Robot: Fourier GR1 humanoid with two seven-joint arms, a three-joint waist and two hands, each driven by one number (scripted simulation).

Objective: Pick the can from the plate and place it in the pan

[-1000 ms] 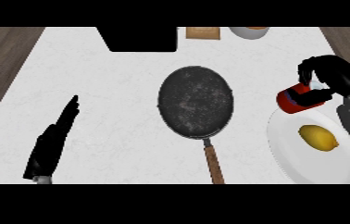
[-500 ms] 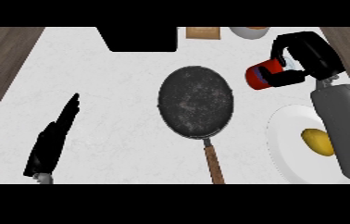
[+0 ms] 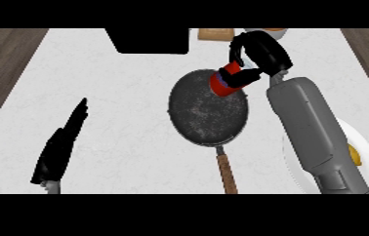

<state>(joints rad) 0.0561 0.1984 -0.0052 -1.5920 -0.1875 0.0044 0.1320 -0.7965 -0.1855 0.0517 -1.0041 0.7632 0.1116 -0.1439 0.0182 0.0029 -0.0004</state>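
The right robot hand (image 3: 263, 54) is curled round the red cylindrical metal can (image 3: 229, 81). It holds the can tilted over the far right rim of the round black frying pan (image 3: 205, 113), apparently positioned for release inside. The white round plate (image 3: 355, 132) lies beside the forearm. The left robot hand (image 3: 61, 147) rests open on the white bench (image 3: 108, 93).

A white, faintly marbled counter (image 3: 130, 98) fills the view under even light. Outward of the left hand (image 3: 57, 152), past the counter's edge, runs a dark wood-grained strip (image 3: 16, 59). A second strip (image 3: 358, 40) lies outward of the right hand (image 3: 263, 52). Just beyond the right hand, at the far edge, sits a tan wooden block (image 3: 216, 33). A black box-like shape (image 3: 151, 41) stands beside it, toward the left hand's side.
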